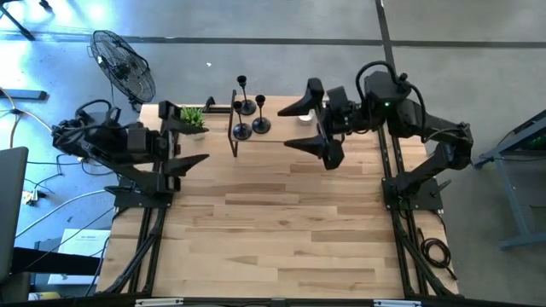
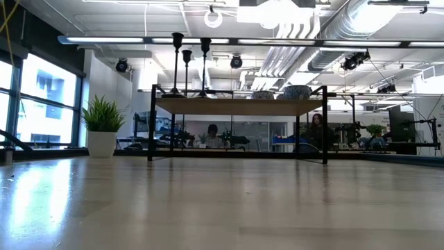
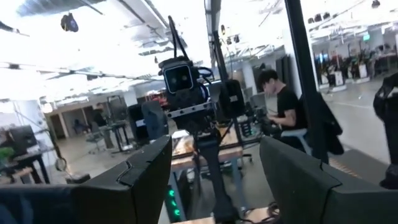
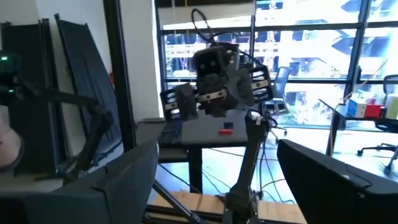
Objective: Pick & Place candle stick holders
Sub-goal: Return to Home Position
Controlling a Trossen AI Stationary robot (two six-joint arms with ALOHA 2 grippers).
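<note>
Three black candle stick holders (image 1: 247, 107) of differing heights stand by their round bases on the top of a low black-framed wooden shelf (image 2: 239, 106) at the table's far edge; in the low view the holders (image 2: 187, 66) rise at the shelf's left end. Two small round cups (image 2: 281, 92) sit on the same shelf top, further right. My left gripper (image 1: 205, 143) hangs open, raised above the table left of the shelf, fingers pointing toward the right arm. My right gripper (image 1: 283, 128) hangs open to the right of the holders, pointing toward the left arm. Neither has anything between its fingers.
A small potted plant (image 1: 192, 116) in a white pot stands on the table's far left, close to my left gripper. A fan (image 1: 124, 64) stands off the table beyond the far left corner. People sit in the room behind the shelf (image 2: 211, 133). Bare wooden tabletop (image 1: 281, 230) stretches toward the near edge.
</note>
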